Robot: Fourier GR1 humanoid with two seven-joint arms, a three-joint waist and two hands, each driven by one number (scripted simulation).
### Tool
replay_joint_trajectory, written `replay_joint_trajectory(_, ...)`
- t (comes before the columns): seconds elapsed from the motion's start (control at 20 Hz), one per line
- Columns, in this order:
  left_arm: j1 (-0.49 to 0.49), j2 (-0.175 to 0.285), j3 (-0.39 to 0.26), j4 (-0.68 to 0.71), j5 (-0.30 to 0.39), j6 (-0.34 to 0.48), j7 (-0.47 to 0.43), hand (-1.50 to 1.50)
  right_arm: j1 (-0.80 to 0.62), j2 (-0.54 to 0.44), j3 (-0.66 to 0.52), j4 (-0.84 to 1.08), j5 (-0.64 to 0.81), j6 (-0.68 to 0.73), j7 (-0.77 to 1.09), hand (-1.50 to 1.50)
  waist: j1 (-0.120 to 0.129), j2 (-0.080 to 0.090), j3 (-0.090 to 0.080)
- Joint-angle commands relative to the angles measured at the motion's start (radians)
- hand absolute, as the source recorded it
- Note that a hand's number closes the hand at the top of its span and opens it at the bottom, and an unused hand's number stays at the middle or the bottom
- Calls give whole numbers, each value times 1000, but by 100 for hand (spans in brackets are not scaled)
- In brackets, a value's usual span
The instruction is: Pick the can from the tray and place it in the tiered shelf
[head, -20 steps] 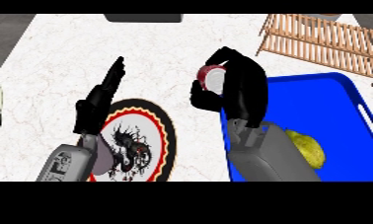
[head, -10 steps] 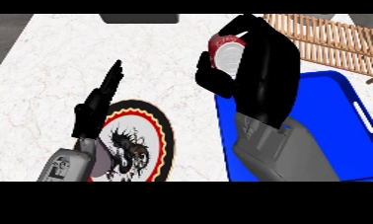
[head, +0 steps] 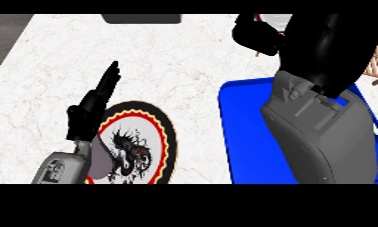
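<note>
My right hand (head: 314, 46) is raised close under the view at the upper right, its fingers (head: 255, 35) curled round the can (head: 272, 19). Only a sliver of the can's white top and red rim shows above the fingers. The blue tray (head: 244, 136) lies below, largely covered by my grey right forearm (head: 317, 131). Of the wooden tiered shelf, only small slat ends (head: 373, 70) peek out beside the hand at the far right. My left hand (head: 94, 102) rests open at the left, fingers pointing up.
A round plate (head: 156, 143) with a red-and-yellow rim and a dark dragon figure lies under my left wrist. A dark grey object (head: 140, 18) sits at the counter's back edge. White marble counter (head: 177, 71) spreads between the hands.
My right hand has risen and moved up and to the right with the can, toward the shelf, now hiding most of it. The left hand has stayed still.
</note>
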Motion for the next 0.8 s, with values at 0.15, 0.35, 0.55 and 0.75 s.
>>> replay_joint_trajectory(0.15, -11, -37, -8, 58, -30, 19, -47, 0, -136, -61, -177, 19, -3, 166, 51, 150, -3, 3, 0)
replay_joint_trajectory(0.35, -47, -14, 13, 6, -18, -1, 20, 0, -201, -132, -262, 52, -11, 193, -7, 150, 0, 2, 1)
replay_joint_trajectory(0.55, 6, 3, 29, -17, -1, -29, -12, 0, -215, -206, -335, 120, -17, 147, -79, 150, 7, 3, 1)
replay_joint_trajectory(0.75, -29, -69, -21, -13, -64, 33, 44, 0, -228, -208, -320, 224, 10, 86, -111, 150, 8, 5, 1)
